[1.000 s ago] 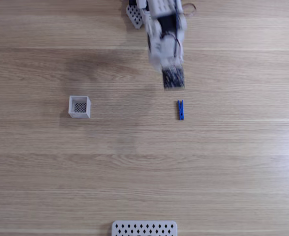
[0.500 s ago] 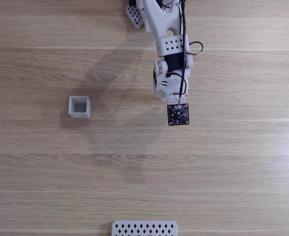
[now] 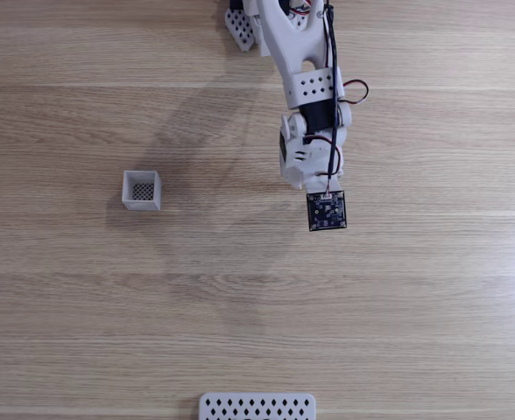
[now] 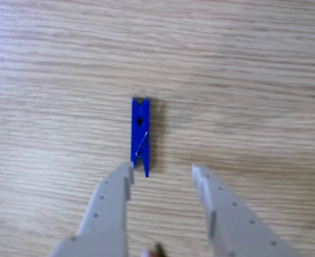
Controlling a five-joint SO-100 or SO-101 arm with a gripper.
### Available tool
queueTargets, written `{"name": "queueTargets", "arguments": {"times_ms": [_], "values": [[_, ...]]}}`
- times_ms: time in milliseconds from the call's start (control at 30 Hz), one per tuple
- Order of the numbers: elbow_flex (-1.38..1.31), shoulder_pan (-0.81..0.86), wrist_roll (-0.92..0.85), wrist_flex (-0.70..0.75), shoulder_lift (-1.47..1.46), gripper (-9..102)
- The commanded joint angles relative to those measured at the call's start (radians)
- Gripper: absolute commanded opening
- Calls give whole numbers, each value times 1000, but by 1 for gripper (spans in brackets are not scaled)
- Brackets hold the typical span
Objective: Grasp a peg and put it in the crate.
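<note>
You have one peg [image 4: 141, 135], one crate [image 3: 142, 190], one perforated plate [image 3: 257, 407], and one arm [image 3: 306, 96] with two fingers [image 4: 108, 211] on the table [image 3: 82, 306].

My arm [image 3: 303, 79] reaches down from the top edge of the fixed view, white links stacked one over another, wires looping along its right side. Wrist pitched down toward the table; a dark square circuit board [image 3: 327, 211] sits at its low end. In the other view my gripper [image 4: 162, 170] enters from below, two grey fingers [image 4: 110, 206] spread apart (nothing between them).
</note>
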Motion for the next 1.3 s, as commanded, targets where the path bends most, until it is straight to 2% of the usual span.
{"name": "queueTargets", "arguments": {"times_ms": [0, 1267], "values": [[-92, -11, 14, -11, 14, 18], [-169, -55, 14, -14, -123, 18]]}}
